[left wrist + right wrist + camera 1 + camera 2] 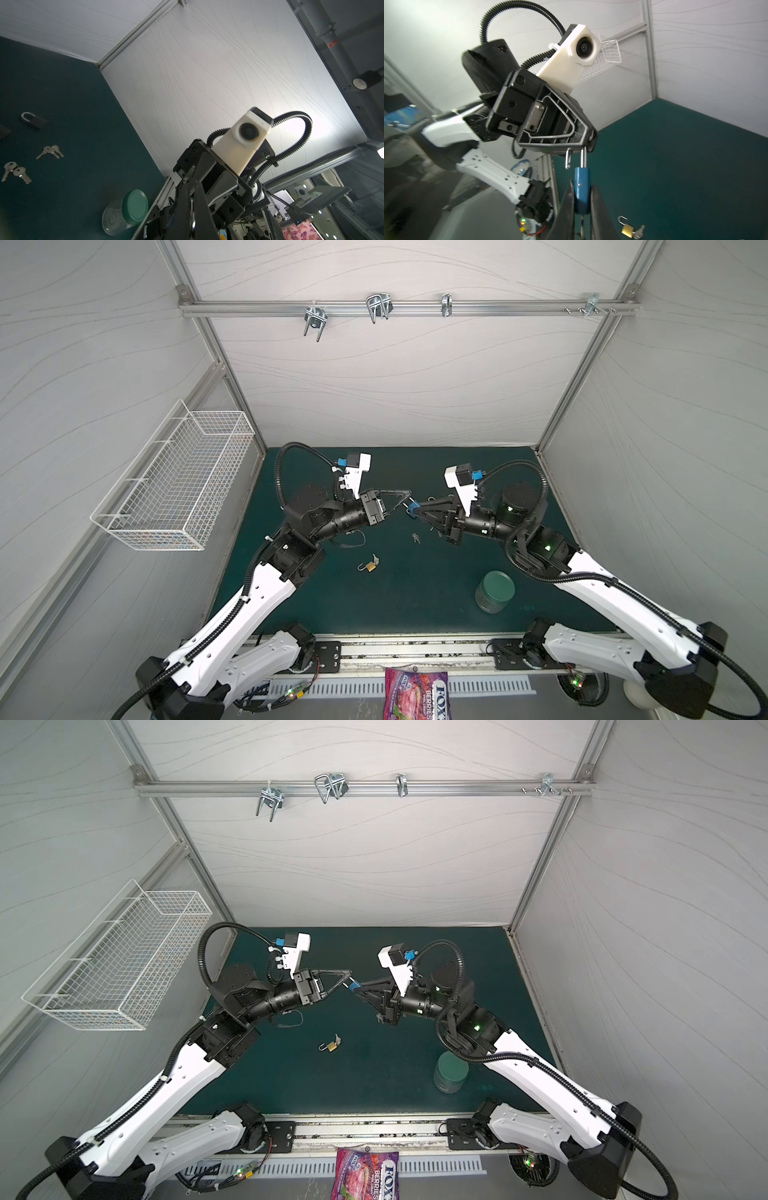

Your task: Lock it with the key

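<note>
While left gripper (577, 146) pinched shackle (583, 159), right gripper (582, 186) clamped blue padlock (582, 191) lower centre; misaligned push risked slipping.

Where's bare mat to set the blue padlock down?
Bare: the back strip of the mat along the rear wall, and the front stretch between the brass padlock and the green-lidded jar. Crowded: mid-mat, keys lying close to the held blue padlock.
</note>
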Available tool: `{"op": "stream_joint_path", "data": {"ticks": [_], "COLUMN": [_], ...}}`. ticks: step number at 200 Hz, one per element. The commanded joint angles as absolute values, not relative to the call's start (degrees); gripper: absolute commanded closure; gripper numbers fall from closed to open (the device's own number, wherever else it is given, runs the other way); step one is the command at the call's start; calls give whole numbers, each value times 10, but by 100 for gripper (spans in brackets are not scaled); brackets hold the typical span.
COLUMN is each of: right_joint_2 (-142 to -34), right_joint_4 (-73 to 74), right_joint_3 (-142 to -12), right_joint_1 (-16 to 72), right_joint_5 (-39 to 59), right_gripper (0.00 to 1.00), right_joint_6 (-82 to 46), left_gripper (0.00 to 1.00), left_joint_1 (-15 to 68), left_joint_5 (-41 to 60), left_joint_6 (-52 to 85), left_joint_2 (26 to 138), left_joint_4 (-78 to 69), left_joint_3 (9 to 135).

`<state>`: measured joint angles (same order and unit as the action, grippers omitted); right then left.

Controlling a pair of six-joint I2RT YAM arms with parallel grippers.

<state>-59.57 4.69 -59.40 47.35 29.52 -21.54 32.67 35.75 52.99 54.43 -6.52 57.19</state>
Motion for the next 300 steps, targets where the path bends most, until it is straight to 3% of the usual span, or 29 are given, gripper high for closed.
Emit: {"op": "stream_joint_path", "data": {"ticks": [1, 48, 97, 148, 210, 270, 300], "right_joint_2": [-614, -647, -657, -662, -649, -673, -668], "right_joint_4": [135, 206, 192, 191, 223, 196, 180], "right_joint_3": [-605, -644, -667, -673, -675, -762, -770], "right_joint_1": [459, 456, 456, 456, 436, 419, 415], "right_joint_5": [416, 504, 516, 502, 418, 435, 439], "right_gripper": [100, 100, 100, 100, 100, 100, 100], "right_joint_6": [-362, -462, -467, -475, -487, -480, -464], "left_gripper": [100, 100, 100, 100, 100, 100, 100], "left_joint_1": [328, 329, 330, 345, 404, 486, 484], "left_joint_5": [402, 416, 421, 426, 395, 362, 347], "left_joint_6": [483, 449, 448, 440, 413, 355, 361], "left_joint_2": [530, 520, 527, 534, 545, 574, 564], "left_joint_4": [-80, -61, -64, -63, -38, 22, 18], "left_joint_3": [611, 633, 633, 632, 599, 580, 566]}}
